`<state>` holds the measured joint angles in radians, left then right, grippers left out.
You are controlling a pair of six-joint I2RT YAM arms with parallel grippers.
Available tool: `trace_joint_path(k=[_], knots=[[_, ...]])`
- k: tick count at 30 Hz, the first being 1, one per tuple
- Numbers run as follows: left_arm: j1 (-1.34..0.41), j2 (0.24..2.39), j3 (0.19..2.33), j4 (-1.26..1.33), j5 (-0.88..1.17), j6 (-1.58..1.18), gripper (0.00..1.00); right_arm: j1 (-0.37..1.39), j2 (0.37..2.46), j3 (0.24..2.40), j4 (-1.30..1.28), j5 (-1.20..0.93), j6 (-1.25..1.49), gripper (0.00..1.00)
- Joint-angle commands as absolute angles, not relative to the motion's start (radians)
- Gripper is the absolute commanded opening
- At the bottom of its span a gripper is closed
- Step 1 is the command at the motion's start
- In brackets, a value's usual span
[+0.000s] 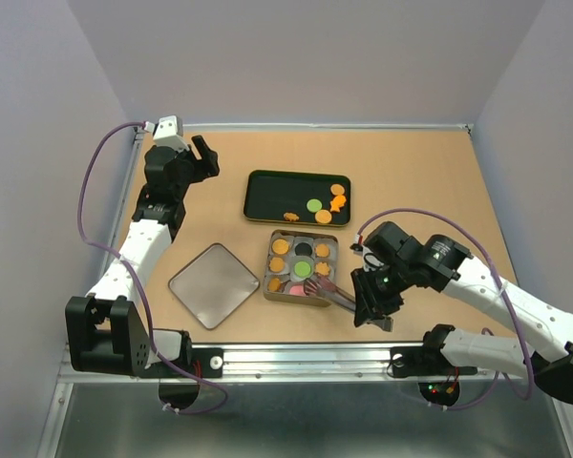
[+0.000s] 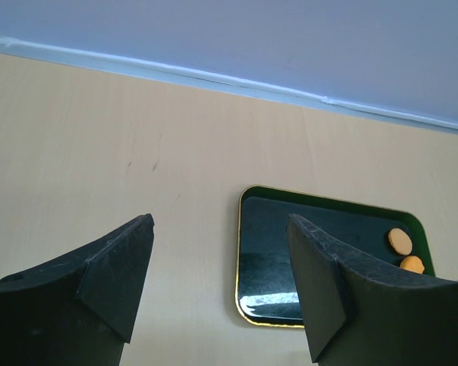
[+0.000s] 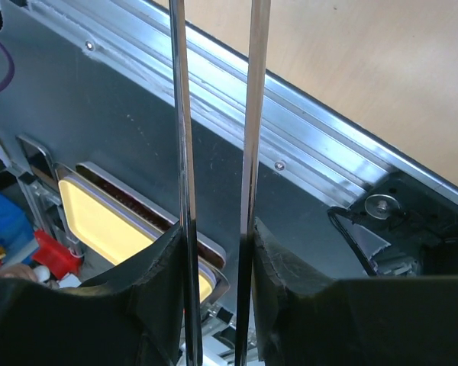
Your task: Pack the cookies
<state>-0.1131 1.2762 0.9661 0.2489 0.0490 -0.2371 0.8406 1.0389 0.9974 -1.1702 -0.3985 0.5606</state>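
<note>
Several cookies [image 1: 325, 205], orange and green, lie at the right end of a black tray [image 1: 272, 196]; two orange ones [image 2: 400, 241] show in the left wrist view. More cookies [image 1: 303, 270] fill the cups of an open tin [image 1: 267, 289]. My right gripper [image 1: 374, 307] is shut on metal tongs [image 1: 334, 295], whose tips reach over the tin's front row by a pink cookie. In the right wrist view the tongs' two arms [image 3: 253, 114] stand apart between my fingers [image 3: 290, 274]. My left gripper [image 1: 205, 157] hangs open and empty at the back left, left of the tray [image 2: 305, 252].
The tin's square lid [image 1: 213, 284] lies flat to the left of the tin. An aluminium rail [image 1: 296, 358] runs along the table's near edge, and walls close in the other three sides.
</note>
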Motion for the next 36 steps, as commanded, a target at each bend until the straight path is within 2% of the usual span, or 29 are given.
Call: trace_joint_path(k=[1, 11, 15, 22, 27, 36], knots=[[-0.126, 1.264, 0.991, 0.273, 0.034, -0.215, 0.80, 0.850, 1.017, 1.006, -1.180, -0.359, 0.581, 0.38], [-0.132, 1.266, 0.992, 0.270, 0.028, -0.209, 0.80, 0.850, 1.032, 1.025, -1.221, -0.282, 0.555, 0.38], [-0.132, 1.264, 0.994, 0.268, 0.026, -0.207, 0.80, 0.850, 1.035, 1.026, -1.224, -0.285, 0.538, 0.48], [-0.133, 1.266, 0.996, 0.268, 0.021, -0.207, 0.80, 0.850, 1.037, 1.058, -1.241, -0.267, 0.528, 0.52], [-0.133, 1.264, 0.996, 0.265, 0.023, -0.207, 0.80, 0.850, 1.043, 1.115, -1.261, -0.241, 0.520, 0.52], [-0.133, 1.264, 0.997, 0.265, 0.018, -0.206, 0.80, 0.850, 1.101, 1.340, -1.215, -0.152, 0.515, 0.51]])
